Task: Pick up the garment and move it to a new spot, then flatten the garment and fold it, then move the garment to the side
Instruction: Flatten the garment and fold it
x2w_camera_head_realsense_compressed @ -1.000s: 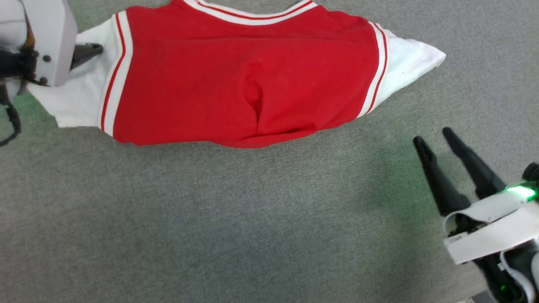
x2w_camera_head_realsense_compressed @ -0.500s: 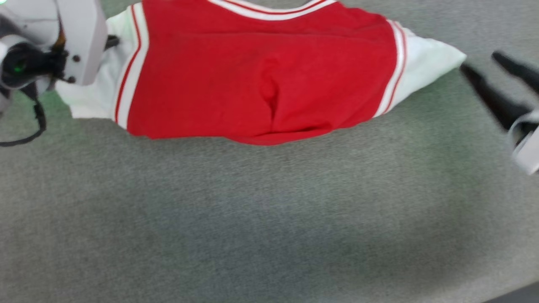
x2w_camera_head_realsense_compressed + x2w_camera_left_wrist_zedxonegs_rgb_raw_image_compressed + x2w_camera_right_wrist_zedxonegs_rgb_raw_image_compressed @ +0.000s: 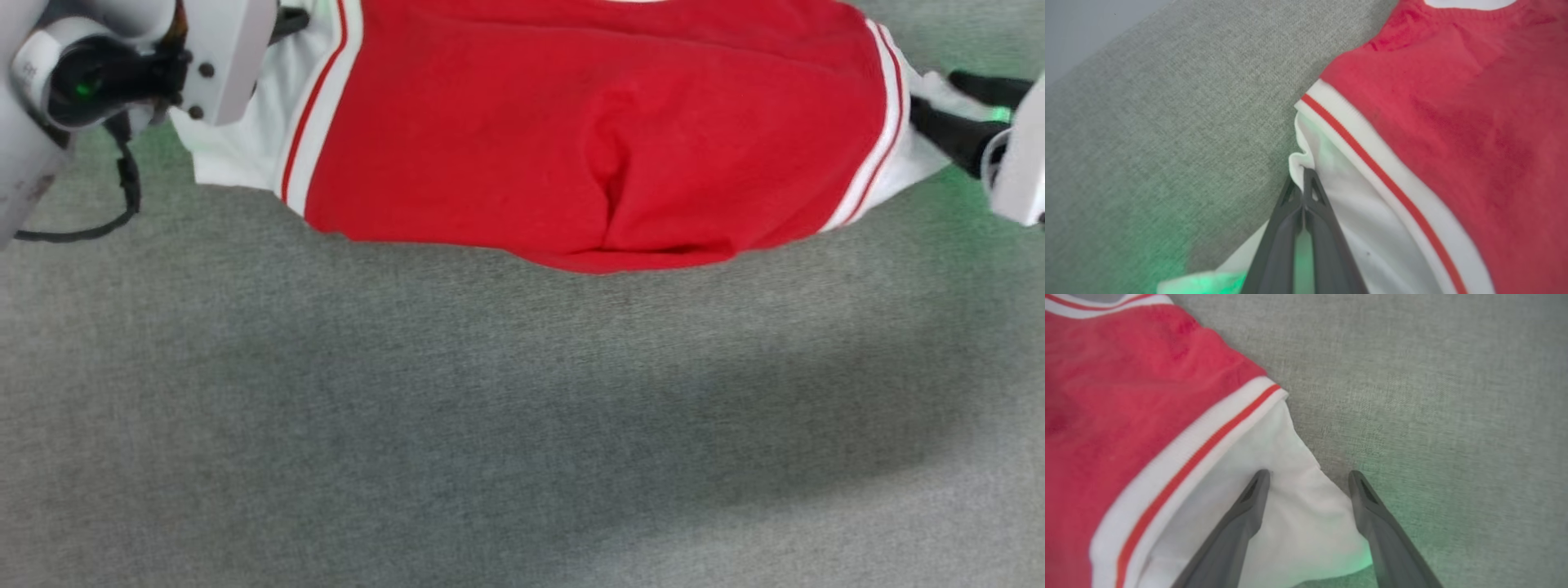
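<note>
The garment point(image 3: 571, 131), a red jersey with white panels and white-and-red striped trim, lies spread across the grey surface at the top of the head view. My left gripper point(image 3: 1303, 173) is shut on the white edge of the garment point(image 3: 1412, 122) at its left end; the head view shows that arm's wrist and one dark finger point(image 3: 286, 18) at the top left. My right gripper point(image 3: 1309, 477) is open, its two fingers straddling the white corner of the garment point(image 3: 1147, 396) at the right end. In the head view the right gripper point(image 3: 951, 102) reaches in from the right edge.
Grey fabric-covered surface point(image 3: 522, 425) stretches below the jersey. A black cable point(image 3: 122, 196) hangs from the left wrist. A paler floor strip point(image 3: 1081, 32) shows beyond the surface's edge in the left wrist view.
The head camera has shifted, so the jersey now sits higher and further right in view. My right gripper has travelled from the lower right up to the jersey's white right corner, still open.
</note>
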Controlling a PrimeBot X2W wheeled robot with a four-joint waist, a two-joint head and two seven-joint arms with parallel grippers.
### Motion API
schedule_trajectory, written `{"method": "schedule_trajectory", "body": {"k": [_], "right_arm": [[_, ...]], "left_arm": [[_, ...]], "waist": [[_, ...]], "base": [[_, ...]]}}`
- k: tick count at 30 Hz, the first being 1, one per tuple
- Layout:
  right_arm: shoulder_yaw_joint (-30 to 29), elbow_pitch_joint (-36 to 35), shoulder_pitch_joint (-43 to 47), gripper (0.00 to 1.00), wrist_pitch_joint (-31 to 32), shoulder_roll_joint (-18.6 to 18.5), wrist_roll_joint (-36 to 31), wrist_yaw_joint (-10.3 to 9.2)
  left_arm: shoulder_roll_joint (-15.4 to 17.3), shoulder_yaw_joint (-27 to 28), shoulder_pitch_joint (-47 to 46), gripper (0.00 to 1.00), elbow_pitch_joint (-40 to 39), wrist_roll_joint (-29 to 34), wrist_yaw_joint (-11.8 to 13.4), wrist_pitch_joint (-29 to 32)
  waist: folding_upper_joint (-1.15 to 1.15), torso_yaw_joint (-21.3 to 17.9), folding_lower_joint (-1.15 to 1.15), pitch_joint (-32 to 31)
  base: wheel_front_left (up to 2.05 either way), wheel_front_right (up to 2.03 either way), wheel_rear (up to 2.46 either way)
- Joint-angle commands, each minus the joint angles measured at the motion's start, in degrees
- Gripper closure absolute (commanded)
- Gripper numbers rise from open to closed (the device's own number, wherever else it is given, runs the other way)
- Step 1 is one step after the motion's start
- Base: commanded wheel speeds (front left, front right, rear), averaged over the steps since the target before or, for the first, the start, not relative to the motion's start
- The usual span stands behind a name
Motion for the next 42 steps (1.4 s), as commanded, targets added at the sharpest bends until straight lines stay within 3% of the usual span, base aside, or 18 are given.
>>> {"method": "schedule_trajectory", "body": {"k": [1,8,9,10,11,12,22,33,39,42], "right_arm": [[1.73,0.76,-1.51,0.00,-0.39,-0.33,1.51,-0.04],[9.29,3.47,-2.55,0.00,-0.73,-1.35,4.01,-0.04],[10.46,3.68,-2.84,0.51,-0.77,-1.59,4.46,-0.04],[11.38,3.76,-3.15,0.60,-1.20,-1.88,4.88,-0.04],[11.90,4.05,-3.34,0.94,-1.88,-1.91,5.41,-0.04],[12.41,4.28,-3.81,1.00,-2.50,-2.03,5.81,-0.04],[11.64,9.14,-7.12,1.00,-12.74,-4.69,9.10,-0.05],[6.69,12.99,-8.72,1.00,-21.49,-7.51,10.21,-0.05],[2.96,18.44,-13.80,1.00,-27.68,-4.61,6.67,-0.05],[0.75,22.86,-19.35,1.00,-32.12,-1.57,3.15,-0.06]], "left_arm": [[-1.14,-2.96,4.58,1.00,1.18,0.17,0.14,0.84],[-1.96,-3.10,3.95,1.00,0.82,-0.18,0.15,0.39],[-2.08,-3.11,3.80,1.00,0.79,-0.24,0.15,0.33],[-2.24,-3.11,3.66,1.00,0.79,-0.37,0.14,0.20],[-2.40,-3.12,3.63,1.00,0.88,-0.60,0.14,-0.16],[-2.64,-3.10,3.61,1.00,0.92,-0.88,0.14,-0.60],[-4.19,0.52,5.72,1.00,1.46,-8.53,0.07,-16.75],[-0.64,7.73,11.24,1.00,-8.12,-16.25,0.09,-36.15],[-1.85,9.06,9.62,1.00,-1.34,-13.75,0.10,-43.55],[-4.84,10.14,5.97,1.00,6.47,-11.53,0.12,-47.67]], "waist": [[0.00,0.50,0.00,0.55],[0.00,0.67,0.00,1.26],[0.00,0.71,0.00,1.34],[0.00,0.76,0.00,1.38],[0.00,0.80,0.00,1.34],[0.00,0.89,0.00,1.23],[0.00,4.61,0.00,-6.10],[0.00,11.87,0.00,-12.32],[0.00,14.39,0.00,-11.71],[0.00,15.01,0.00,-10.89]], "base": [[0.00,0.00,0.00],[0.00,0.00,0.00],[0.00,0.00,0.00],[0.00,0.00,0.00],[0.00,0.00,0.00],[0.00,0.00,0.00],[0.00,0.00,0.00],[0.00,0.00,0.00],[0.00,0.00,0.00],[0.00,0.00,0.00]]}}
